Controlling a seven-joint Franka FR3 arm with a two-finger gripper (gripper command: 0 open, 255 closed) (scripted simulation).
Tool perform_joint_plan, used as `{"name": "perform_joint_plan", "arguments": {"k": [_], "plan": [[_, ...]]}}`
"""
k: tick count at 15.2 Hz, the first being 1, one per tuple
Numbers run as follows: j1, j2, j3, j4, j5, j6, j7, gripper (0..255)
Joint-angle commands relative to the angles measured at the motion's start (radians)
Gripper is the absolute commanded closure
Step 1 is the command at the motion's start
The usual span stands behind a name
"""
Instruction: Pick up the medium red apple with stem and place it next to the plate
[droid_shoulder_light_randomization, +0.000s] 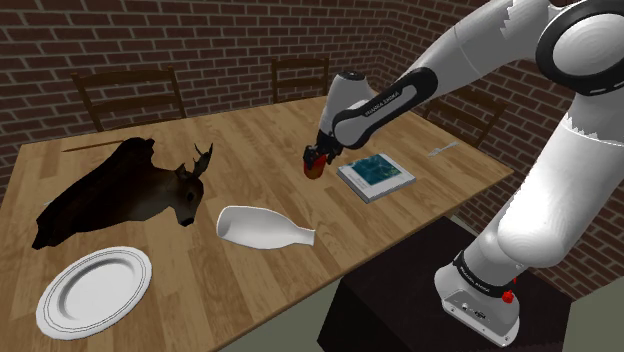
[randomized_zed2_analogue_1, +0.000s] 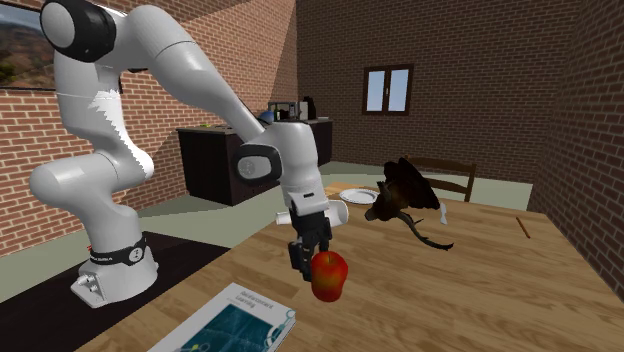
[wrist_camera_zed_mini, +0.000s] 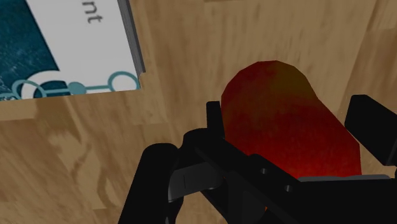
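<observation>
Plate: round white plate (droid_shoulder_light_randomization: 95, 290) near the table's edge, beside a dark brown deer head (droid_shoulder_light_randomization: 130, 190).
Vase: white vase (droid_shoulder_light_randomization: 265, 228) lying on its side.
Apple: red apple (randomized_zed2_analogue_1: 329, 276) near the teal-covered book (droid_shoulder_light_randomization: 376, 175), well apart from the plate.
Gripper: black two-finger gripper (droid_shoulder_light_randomization: 316, 160) pinches the apple.
Surface: wooden table (droid_shoulder_light_randomization: 250, 130).
Room: brick walls (droid_shoulder_light_randomization: 220, 35), wooden chairs (droid_shoulder_light_randomization: 130, 95).

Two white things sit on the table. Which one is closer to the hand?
The white vase, tipped on its side; the flat round plate lies farther off.
</observation>
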Motion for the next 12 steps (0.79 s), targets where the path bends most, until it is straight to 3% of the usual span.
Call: {"name": "perform_joint_plan", "arguments": {"k": [1,12], "plan": [[-0.001,-0.019,0.002,0.005,0.006,-0.024,-0.005,255],[-0.003,-0.124,0.007,0.046,0.036,-0.169,-0.028,255]]}}
